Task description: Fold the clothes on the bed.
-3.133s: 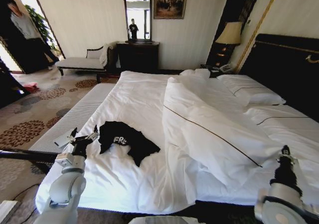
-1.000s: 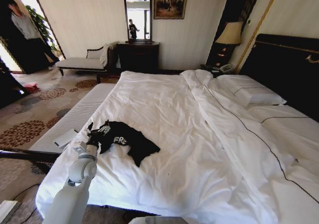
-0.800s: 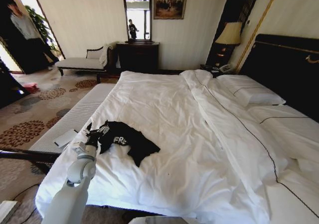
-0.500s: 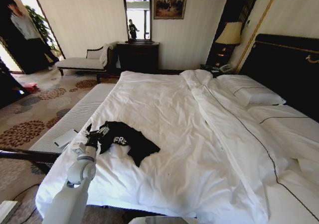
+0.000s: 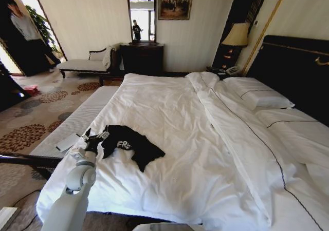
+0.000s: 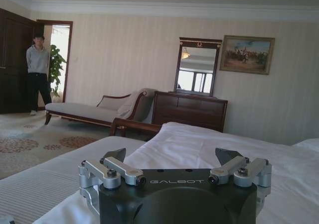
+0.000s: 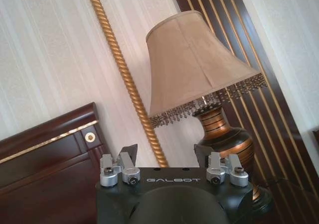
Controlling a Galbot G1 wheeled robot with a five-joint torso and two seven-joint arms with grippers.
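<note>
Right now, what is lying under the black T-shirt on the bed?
The black T-shirt lies crumpled on the white sheet near the bed edge, with the open left gripper at its sleeve side. Whatever sheet it covers, and any folded-under fabric, is hidden.

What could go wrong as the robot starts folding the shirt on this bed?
1. The T-shirt lies crumpled on loose white sheets, so the open left claw at its edge might pinch bedding too.
2. The shirt sits near the bed's corner; a careless pull could drag it off.
</note>
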